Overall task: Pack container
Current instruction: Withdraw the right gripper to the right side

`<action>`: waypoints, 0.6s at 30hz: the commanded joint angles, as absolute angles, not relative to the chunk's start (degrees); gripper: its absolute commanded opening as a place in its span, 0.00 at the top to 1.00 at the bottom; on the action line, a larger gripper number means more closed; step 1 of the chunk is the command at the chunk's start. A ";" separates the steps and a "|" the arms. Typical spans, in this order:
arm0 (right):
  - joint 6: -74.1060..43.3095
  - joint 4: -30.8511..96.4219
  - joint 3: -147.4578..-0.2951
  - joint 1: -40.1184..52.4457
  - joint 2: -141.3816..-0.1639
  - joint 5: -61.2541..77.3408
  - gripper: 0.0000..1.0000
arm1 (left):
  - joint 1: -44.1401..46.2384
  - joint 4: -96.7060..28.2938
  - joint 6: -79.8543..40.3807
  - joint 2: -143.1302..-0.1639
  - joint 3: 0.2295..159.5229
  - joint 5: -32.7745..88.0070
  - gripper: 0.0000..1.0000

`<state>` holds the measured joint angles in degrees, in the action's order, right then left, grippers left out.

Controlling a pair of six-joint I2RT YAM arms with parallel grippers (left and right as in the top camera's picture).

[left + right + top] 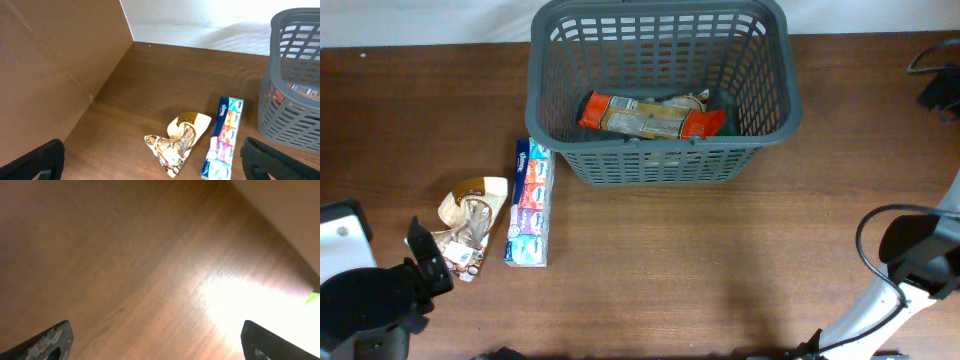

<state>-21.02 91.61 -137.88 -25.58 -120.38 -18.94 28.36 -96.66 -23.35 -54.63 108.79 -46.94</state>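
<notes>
The container, a dark grey slotted basket, stands at the back middle of the table and shows at the right edge of the left wrist view. An orange-red packet lies inside it. Left of the basket, a long strip of tissue packs lies on the table, with a crumpled beige snack bag beside it. My left gripper is open at the front left, high above the table and holding nothing. My right gripper is open over bare wood at the back right.
The right arm and its looped cable stand at the right edge. Part of the right gripper and its wire show at the back right. The left arm's white part is at the left edge. A brown panel rises on the left.
</notes>
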 commanded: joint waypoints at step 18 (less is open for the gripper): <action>-21.93 86.50 -124.33 -26.37 -120.51 -19.03 0.01 | 28.32 -92.09 -23.24 -54.78 108.53 -34.81 0.00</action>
